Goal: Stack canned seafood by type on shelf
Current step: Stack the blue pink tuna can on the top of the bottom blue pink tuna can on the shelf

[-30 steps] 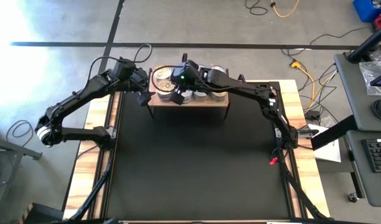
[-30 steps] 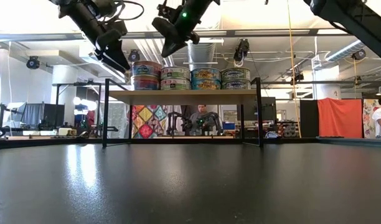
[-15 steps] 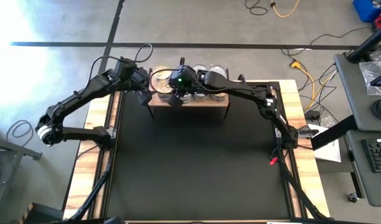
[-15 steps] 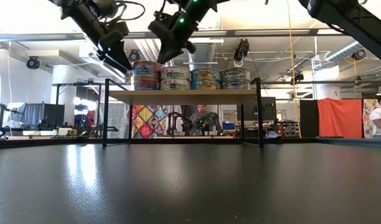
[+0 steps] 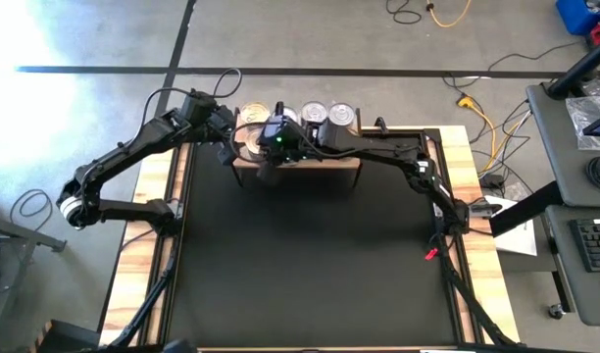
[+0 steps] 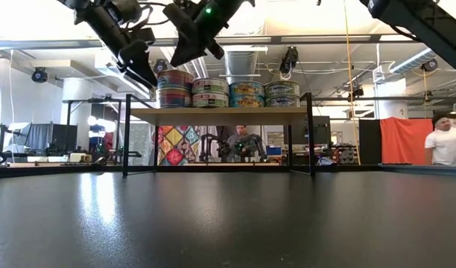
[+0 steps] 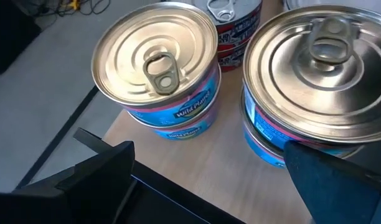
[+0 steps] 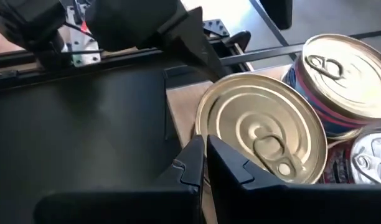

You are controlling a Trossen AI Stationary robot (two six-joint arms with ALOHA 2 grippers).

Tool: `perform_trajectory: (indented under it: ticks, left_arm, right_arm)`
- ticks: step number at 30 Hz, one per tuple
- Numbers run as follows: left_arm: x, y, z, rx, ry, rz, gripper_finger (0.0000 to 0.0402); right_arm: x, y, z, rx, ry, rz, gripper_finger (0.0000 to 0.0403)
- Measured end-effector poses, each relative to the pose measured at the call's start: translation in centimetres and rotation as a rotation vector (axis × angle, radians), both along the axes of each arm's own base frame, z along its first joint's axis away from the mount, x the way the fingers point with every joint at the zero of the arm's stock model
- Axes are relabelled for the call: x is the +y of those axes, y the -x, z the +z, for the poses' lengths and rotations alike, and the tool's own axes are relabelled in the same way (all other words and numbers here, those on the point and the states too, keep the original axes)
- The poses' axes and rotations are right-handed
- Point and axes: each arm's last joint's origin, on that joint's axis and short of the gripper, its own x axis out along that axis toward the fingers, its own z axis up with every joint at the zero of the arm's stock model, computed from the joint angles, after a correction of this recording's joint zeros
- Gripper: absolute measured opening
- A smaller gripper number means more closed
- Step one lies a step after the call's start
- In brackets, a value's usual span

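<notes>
The shelf [image 5: 325, 163] [image 6: 228, 115], a light-wood board on black legs, stands at the table's far edge. Canned seafood [image 5: 327, 116] [image 6: 247, 94] rests on it in two-high stacks. My left gripper [image 5: 227, 149] [image 6: 143, 73] [image 7: 209, 186] hangs open off the shelf's left end, facing a gold-lidded stack [image 7: 155, 60] and a silver-lidded one [image 7: 321, 68]. My right gripper [image 5: 267, 165] [image 6: 177, 58] [image 8: 203, 159] is shut, just above the near rim of the leftmost gold-lidded stack [image 8: 259, 132]. The low view shows a small gap between them.
The black mat [image 5: 310, 265] in front of the shelf is bare. Wooden planks [image 5: 153, 235] edge the table's sides. My left gripper's dark body [image 8: 147, 25] shows close beyond the gold lid in the right wrist view. A person [image 6: 444, 145] stands in the room behind.
My right gripper has moved toward the table's left edge and slightly down and nearer. It went from above the second stack to the leftmost stack, turning a little, and has stayed shut. The leftmost stack has shifted slightly nearer; the other cans have not moved.
</notes>
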Motion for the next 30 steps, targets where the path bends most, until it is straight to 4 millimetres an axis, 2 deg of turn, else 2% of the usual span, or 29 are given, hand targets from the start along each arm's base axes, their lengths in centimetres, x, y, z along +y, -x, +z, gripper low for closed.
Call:
perform_trajectory:
  ticks: [5,10,14,17,22,30]
  left_arm:
    - [0.1,0.1,0.0,0.024,-0.023,0.025,0.0396]
    - [-0.3,0.5,0.1,0.038,-0.003,0.034,0.0396]
    - [-0.4,0.6,0.1,0.026,0.007,0.040,0.0396]
    - [-0.3,0.5,0.0,0.019,0.016,0.034,0.0396]
    - [0.1,0.0,-0.2,0.005,0.015,0.041,0.0396]
    - [0.6,-0.2,-0.3,0.012,-0.016,0.061,0.0396]
  right_arm:
    - [-0.2,0.2,0.3,-0.002,0.011,-0.017,0.0013]
    - [-1.3,1.9,1.9,0.034,0.106,-0.122,0.0013]
    - [-2.5,2.9,1.0,0.150,0.096,-0.168,0.0013]
    - [-2.7,2.6,0.1,0.176,0.070,-0.160,0.0013]
    - [-2.2,2.0,0.3,0.104,0.004,-0.074,0.0013]
    - [-1.8,1.7,0.3,0.087,-0.016,-0.049,0.0013]
